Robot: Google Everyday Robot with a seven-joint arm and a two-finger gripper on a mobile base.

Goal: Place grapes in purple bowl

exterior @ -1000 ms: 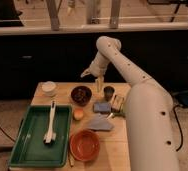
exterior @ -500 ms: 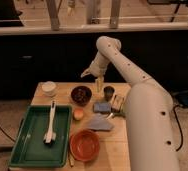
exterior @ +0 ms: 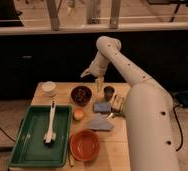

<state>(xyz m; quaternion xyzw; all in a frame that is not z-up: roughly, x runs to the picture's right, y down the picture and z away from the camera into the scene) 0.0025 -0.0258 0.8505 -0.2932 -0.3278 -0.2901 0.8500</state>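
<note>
The purple bowl (exterior: 81, 94) is small, dark and glossy, and stands at the back middle of the wooden table (exterior: 62, 95). Dark lumpy contents lie inside it; I cannot tell whether they are the grapes. I see no grapes elsewhere. My gripper (exterior: 97, 80) hangs from the white arm (exterior: 137, 100) well above the table's back edge, a little behind and to the right of the purple bowl, pointing down.
A white cup (exterior: 49, 88) stands at the back left. A green tray (exterior: 22, 145) holds a white brush (exterior: 50, 127). An orange bowl (exterior: 85, 144) sits at the front. A small orange fruit (exterior: 78, 114), blue sponge (exterior: 102, 107), grey cloth (exterior: 101, 123), dark cup (exterior: 109, 92) and snack packet (exterior: 118, 103) lie around the middle.
</note>
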